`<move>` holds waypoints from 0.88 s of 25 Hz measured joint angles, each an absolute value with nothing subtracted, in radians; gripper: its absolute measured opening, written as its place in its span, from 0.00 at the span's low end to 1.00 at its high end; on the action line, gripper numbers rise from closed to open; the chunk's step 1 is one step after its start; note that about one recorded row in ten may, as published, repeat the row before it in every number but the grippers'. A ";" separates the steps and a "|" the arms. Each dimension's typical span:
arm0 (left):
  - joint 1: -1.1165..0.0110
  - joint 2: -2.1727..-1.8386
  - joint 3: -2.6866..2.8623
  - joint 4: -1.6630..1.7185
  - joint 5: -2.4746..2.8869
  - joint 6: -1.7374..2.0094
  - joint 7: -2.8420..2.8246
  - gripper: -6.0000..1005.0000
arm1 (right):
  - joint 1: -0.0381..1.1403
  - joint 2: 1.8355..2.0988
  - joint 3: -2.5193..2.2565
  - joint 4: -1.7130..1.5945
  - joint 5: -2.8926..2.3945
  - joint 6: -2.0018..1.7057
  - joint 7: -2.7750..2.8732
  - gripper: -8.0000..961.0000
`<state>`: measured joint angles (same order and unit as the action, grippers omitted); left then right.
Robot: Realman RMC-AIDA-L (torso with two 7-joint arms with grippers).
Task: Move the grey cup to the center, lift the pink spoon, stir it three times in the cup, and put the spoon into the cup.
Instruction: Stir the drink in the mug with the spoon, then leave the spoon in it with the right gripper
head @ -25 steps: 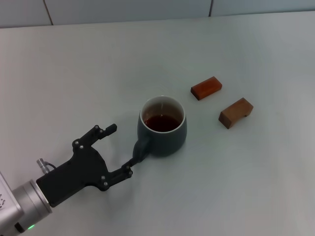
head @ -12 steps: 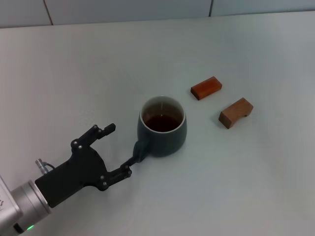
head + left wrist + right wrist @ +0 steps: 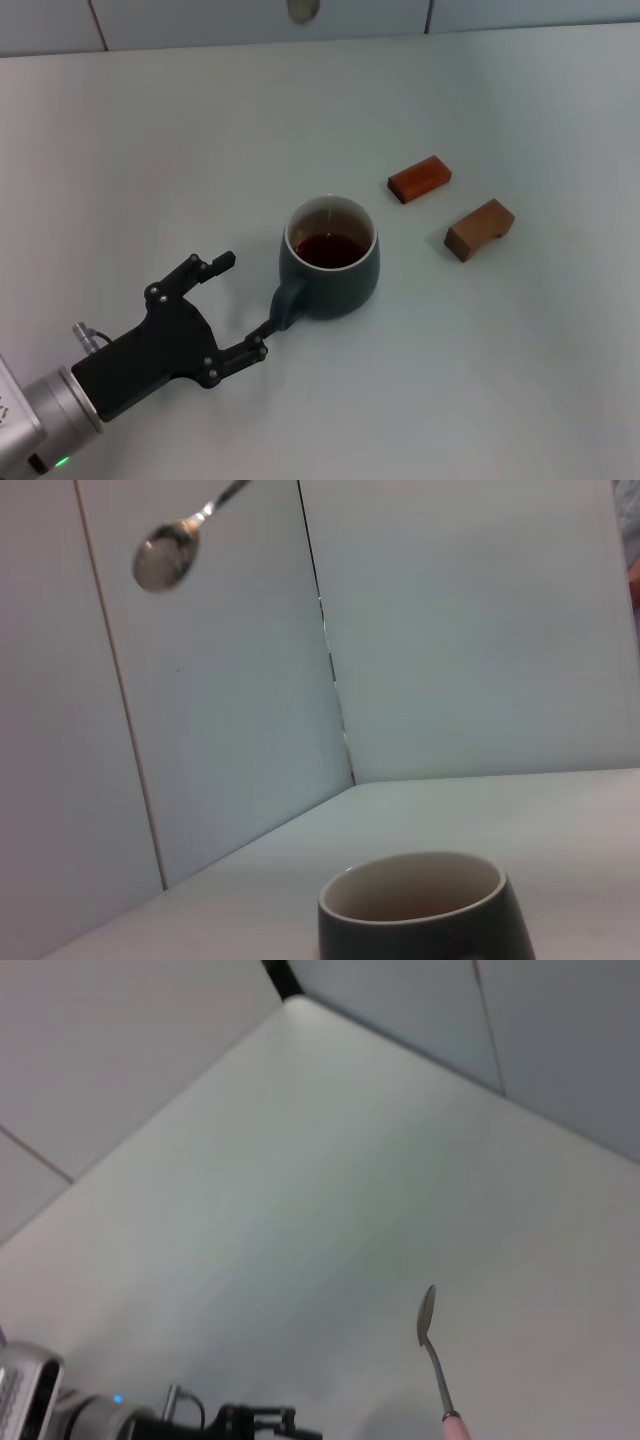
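The grey cup (image 3: 331, 258) stands mid-table with dark brown liquid inside, its handle turned toward my left gripper (image 3: 246, 298). That gripper is open and empty just left of the cup, its near fingertip close by the handle. The cup also shows in the left wrist view (image 3: 422, 912). The pink spoon hangs in the air, bowl down. Its silver bowl shows at the top edge of the head view (image 3: 299, 10) and high above the cup in the left wrist view (image 3: 165, 558). In the right wrist view (image 3: 437, 1360) its pink handle runs out of the picture. My right gripper's fingers are out of view.
Two brown wooden blocks lie to the right of the cup, one reddish (image 3: 419, 178) and one lighter (image 3: 479, 229). A tiled wall (image 3: 250, 18) runs along the table's far edge.
The spoon's bowl has come into the head view at the top edge. My left gripper has not moved. The cup has not moved.
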<state>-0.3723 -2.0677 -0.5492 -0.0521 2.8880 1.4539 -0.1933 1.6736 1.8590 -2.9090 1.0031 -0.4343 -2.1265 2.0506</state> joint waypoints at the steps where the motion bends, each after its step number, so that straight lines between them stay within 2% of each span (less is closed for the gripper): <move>1: -0.373 -2.068 -0.549 -0.052 2.888 1.453 -0.193 0.83 | 1.686 1.864 -2.909 0.993 -0.456 -2.122 2.056 0.13; 4: -0.375 -2.067 -0.549 -0.052 2.889 1.453 -0.193 0.83 | 1.717 1.874 -2.908 0.937 -0.505 -2.101 2.084 0.13; 13: -0.376 -2.066 -0.549 -0.050 2.885 1.453 -0.193 0.83 | 1.757 1.867 -2.907 0.848 -0.601 -2.093 2.121 0.13; 19: -0.373 -2.066 -0.549 -0.051 2.884 1.453 -0.193 0.83 | 1.780 1.892 -2.907 0.835 -0.672 -2.093 2.134 0.13; 22: -0.372 -2.066 -0.549 -0.051 2.884 1.453 -0.193 0.83 | 1.782 1.896 -2.907 0.828 -0.682 -2.093 2.138 0.13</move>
<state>-0.3718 -2.0662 -0.5492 -0.0506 2.8837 1.4529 -0.1932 1.7822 1.8960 -2.9068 0.8283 -0.6822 -2.0933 2.1379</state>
